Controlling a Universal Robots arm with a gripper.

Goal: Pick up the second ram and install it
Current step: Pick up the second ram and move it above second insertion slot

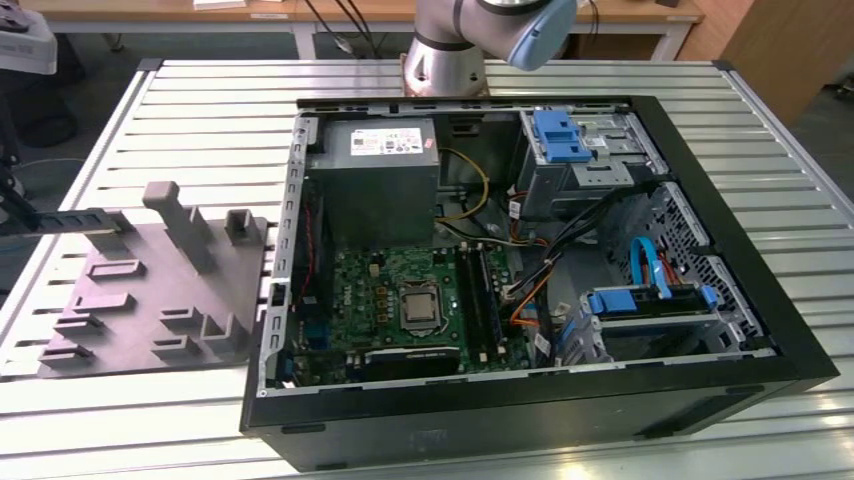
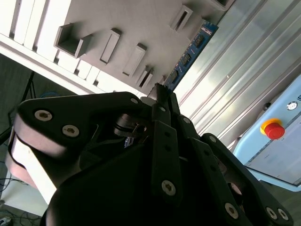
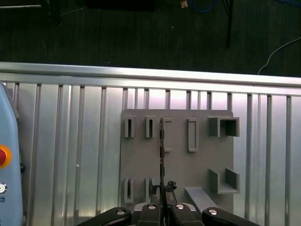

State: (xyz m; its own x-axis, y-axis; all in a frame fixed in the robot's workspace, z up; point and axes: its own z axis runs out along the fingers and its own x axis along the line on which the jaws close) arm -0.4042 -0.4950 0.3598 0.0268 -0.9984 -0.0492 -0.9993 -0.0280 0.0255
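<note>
The second ram [image 2: 189,52] is grasped at one end by the clenched jaws of the gripper [image 2: 160,94]. It is held over the grey slotted holder [image 2: 117,23]. In the first wrist view the stick is seen edge-on across the holder's rows of slots. The holder is laid on the ribbed metal table [image 1: 200,110]. An open computer case [image 1: 534,410] is set just beside the holder.

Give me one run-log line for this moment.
gripper shut on second ram | ram at gray holder tray | not yet in computer case
</note>
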